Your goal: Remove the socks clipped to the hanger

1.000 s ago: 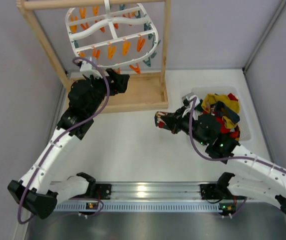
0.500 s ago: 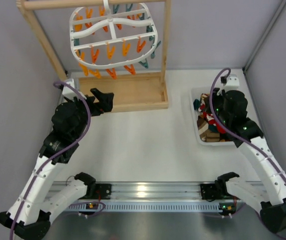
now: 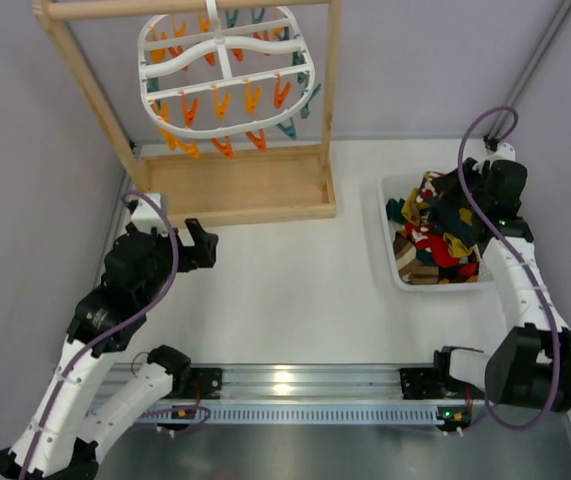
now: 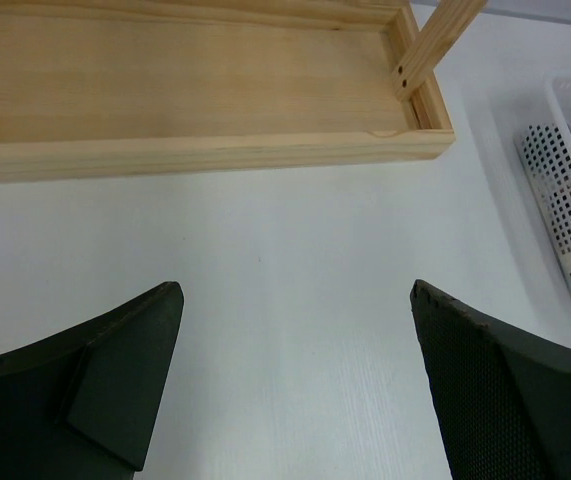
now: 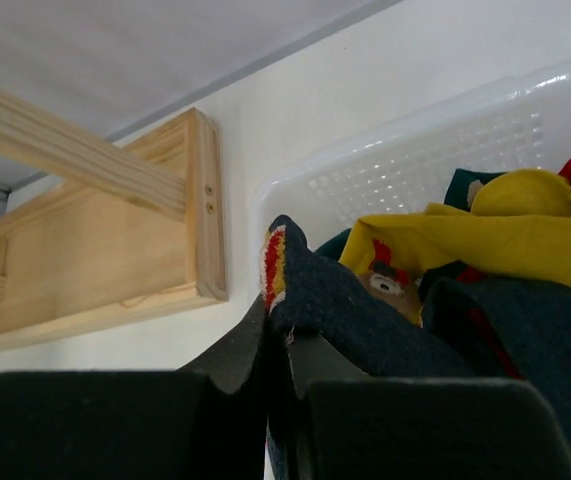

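The white hanger [image 3: 227, 70] hangs from the wooden frame with only orange and teal clips on it. The socks [image 3: 435, 232] lie heaped in the white basket [image 3: 391, 252] at the right: red, yellow and dark ones. My right gripper [image 3: 455, 200] is over the basket's far side. In the right wrist view it [image 5: 277, 335] is shut on a dark navy sock [image 5: 345, 300] with a red, yellow and white cuff, and a yellow sock [image 5: 485, 240] lies behind. My left gripper [image 3: 200, 245] [image 4: 295, 290] stands open above bare table, holding nothing.
The wooden frame's tray-like base [image 3: 235, 185] [image 4: 205, 90] sits at the back left, with uprights rising at both ends. The basket's perforated wall [image 4: 565, 200] shows at the right of the left wrist view. Grey walls close in the table's sides and back.
My left arm has pulled back from the frame toward the near edge with its jaws wider. My right arm has carried the navy sock from mid-table over the basket.
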Robot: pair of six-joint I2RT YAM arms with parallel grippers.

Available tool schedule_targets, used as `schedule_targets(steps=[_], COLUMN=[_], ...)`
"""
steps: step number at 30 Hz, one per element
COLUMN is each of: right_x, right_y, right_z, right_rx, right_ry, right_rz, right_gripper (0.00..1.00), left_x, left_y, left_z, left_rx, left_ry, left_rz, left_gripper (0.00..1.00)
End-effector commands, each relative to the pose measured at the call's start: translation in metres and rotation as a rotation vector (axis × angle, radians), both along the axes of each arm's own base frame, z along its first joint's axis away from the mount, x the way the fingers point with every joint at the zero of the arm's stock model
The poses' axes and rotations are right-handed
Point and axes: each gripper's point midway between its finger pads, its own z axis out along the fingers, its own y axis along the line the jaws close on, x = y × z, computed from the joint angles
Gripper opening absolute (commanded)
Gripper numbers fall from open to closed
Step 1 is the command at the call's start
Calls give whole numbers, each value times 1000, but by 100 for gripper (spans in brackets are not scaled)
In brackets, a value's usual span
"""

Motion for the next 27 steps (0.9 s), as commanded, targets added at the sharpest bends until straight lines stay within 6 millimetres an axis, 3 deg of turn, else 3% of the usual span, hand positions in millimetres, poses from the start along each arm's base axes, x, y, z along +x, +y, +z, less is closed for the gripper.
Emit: schedule_targets(steps=[1,3,4,10,16,19,23,24,27], right_x=[23,31,34,39,33,30,29,29,26], right_y=[-1,-13,-15,-41,-58,-58,-52,-52,-51], right_z=[-2,-31,-36,-109,-164,-182,-186,-182,-152], right_rx=[155,173,176,135,93,108,142,148,153], right_ry=[-54,2,0,166,296,331,329,317,253], right_rz=[44,-3,-12,-129,-223,-235,-227,-228,-231], right_gripper=[0,0,0,1,7,12,26,35,48], left_x=[-9,-7,-7,-11,-13,-13,-15,-15,-14], left_y=[21,26,27,34,37,39,49,51,56], left_z=[-13,-24,-24,-20,-17,-16,-12,-11,-11], left_rx=[35,29,32,25,18,19,17,18,21], left_ry=[-5,2,1,-22,-38,-41,-64,-68,-67], left_rz=[77,119,125,148,163,172,219,233,261], left_gripper=[99,99,99,99,99,99,99,99,99])
